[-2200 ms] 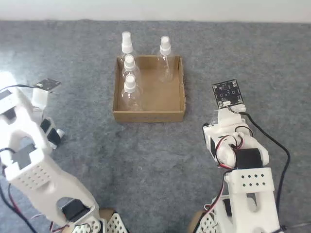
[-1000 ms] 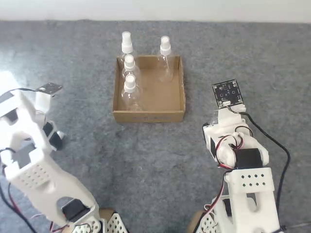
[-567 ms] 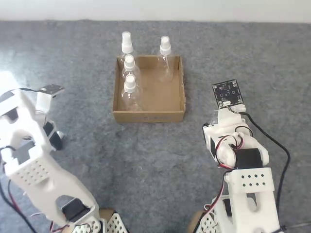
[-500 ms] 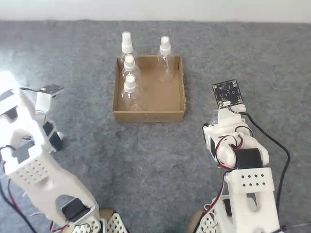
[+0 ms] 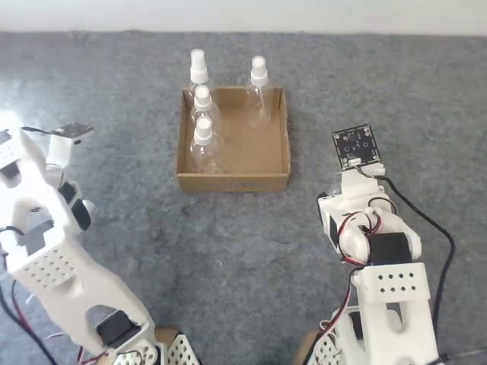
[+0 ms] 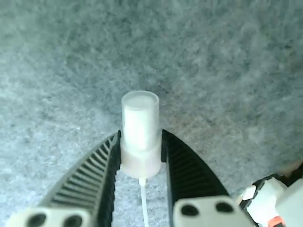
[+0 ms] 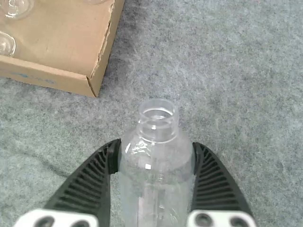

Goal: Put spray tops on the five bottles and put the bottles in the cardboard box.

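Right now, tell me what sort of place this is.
Probably a robot test bench: grey felt-covered table, two white plastic robot arms, brown cardboard box holding clear plastic spray bottles.

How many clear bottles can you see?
5. Four white-topped clear plastic bottles stand at the brown cardboard box; one topless bottle sits in the right hand.

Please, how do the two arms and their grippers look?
The left arm and right arm are white plastic with perforated panels, black motors, and red and black cables. The left gripper and right gripper have black ribbed fingers.
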Tool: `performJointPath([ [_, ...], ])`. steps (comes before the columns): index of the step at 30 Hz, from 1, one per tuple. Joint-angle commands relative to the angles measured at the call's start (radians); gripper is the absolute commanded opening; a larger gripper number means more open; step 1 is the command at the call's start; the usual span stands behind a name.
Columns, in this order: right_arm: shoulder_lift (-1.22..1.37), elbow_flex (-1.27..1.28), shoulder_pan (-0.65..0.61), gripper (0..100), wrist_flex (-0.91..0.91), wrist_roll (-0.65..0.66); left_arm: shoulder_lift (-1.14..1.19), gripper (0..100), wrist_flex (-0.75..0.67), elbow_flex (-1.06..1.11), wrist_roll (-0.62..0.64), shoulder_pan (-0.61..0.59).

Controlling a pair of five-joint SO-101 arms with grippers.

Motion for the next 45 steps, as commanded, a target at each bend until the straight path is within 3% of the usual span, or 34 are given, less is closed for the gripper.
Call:
performJointPath([
  [1,-0.028,-0.012,0.002,8.9,-0.016,0.012,-0.141,1,0.041,-0.041,-0.005,-0.017],
  [18,-0.028,-0.012,0.001,8.7,-0.019,0.011,-0.381,1,0.034,0.048,0.031,0.002],
  [29,-0.028,-0.009,0.001,8.7,-0.019,0.011,-0.655,1,-0.166,0.315,0.095,0.002],
  [35,-0.028,0.017,0.001,8.7,-0.054,0.014,-0.776,2,-0.299,0.429,0.199,0.002],
  [45,-0.044,0.017,0.001,8.7,-0.047,0.011,-0.836,2,-0.308,0.423,0.354,0.003],
])
